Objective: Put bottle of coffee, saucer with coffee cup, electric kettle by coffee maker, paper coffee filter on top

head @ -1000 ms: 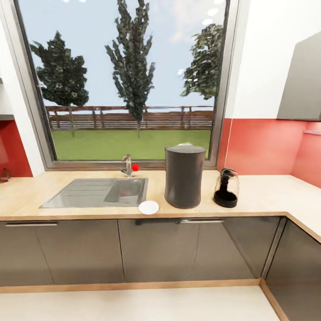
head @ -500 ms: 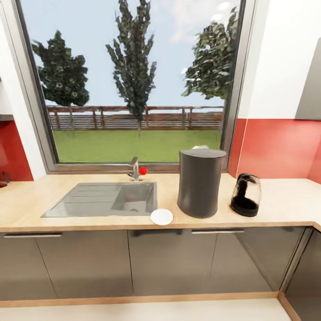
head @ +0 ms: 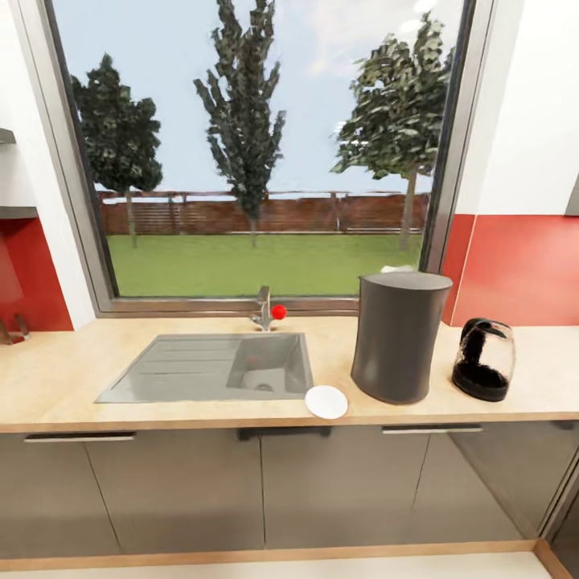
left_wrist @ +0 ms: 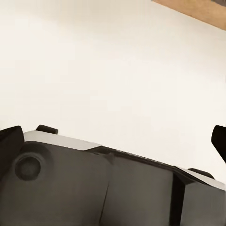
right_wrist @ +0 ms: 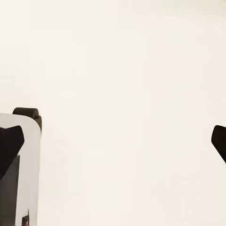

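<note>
At right of frame the coffee maker (head: pixel 399 335) stands between saucer (head: pixel 326 401) and electric kettle (head: pixel 483 359), forming the station; both hands gape, empty.

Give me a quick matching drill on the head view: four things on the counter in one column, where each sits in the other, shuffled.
Things:
1. saucer
2. coffee maker
3. kettle
4. tap

Places:
A. farthest right on the counter
B. behind the sink, under the window
C. at the counter's front edge, beside the sink's right corner
D. between the white disc and the glass jug

Pairs: 1-C, 2-D, 3-A, 4-B
</note>
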